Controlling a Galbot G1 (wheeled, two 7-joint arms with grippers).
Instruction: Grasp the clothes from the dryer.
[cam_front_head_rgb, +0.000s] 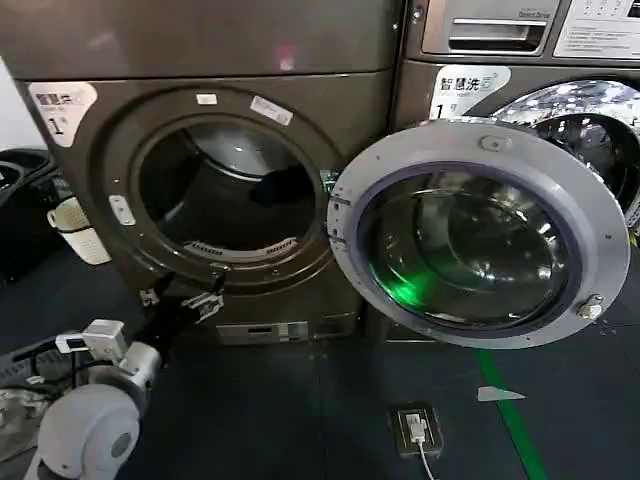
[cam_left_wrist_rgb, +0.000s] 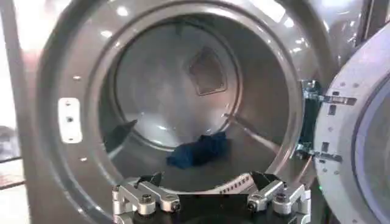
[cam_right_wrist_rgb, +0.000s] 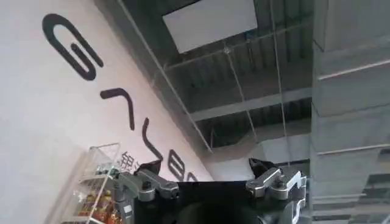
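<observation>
Left gripper (cam_left_wrist_rgb: 210, 198) fingers (cam_left_wrist_rgb: 143, 199) spread wide, holding nothing, just outside the brown front-loading dryer (cam_front_head_rgb: 215, 150) (round door (cam_front_head_rgb: 480, 235) swung open). Crumpled dark-blue clothes (cam_left_wrist_rgb: 198, 150) lie on the steel drum floor. Right gripper (cam_right_wrist_rgb: 210, 185), empty and open, points ceilingward.

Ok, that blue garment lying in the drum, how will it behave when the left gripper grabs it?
The blue garment lies crumpled in folds, so it is probably floppy and will drape and dangle. It looks small, so likely light. Being soft, it may slide along the smooth drum rather than bunch if the open left gripper only pushes it.
</observation>
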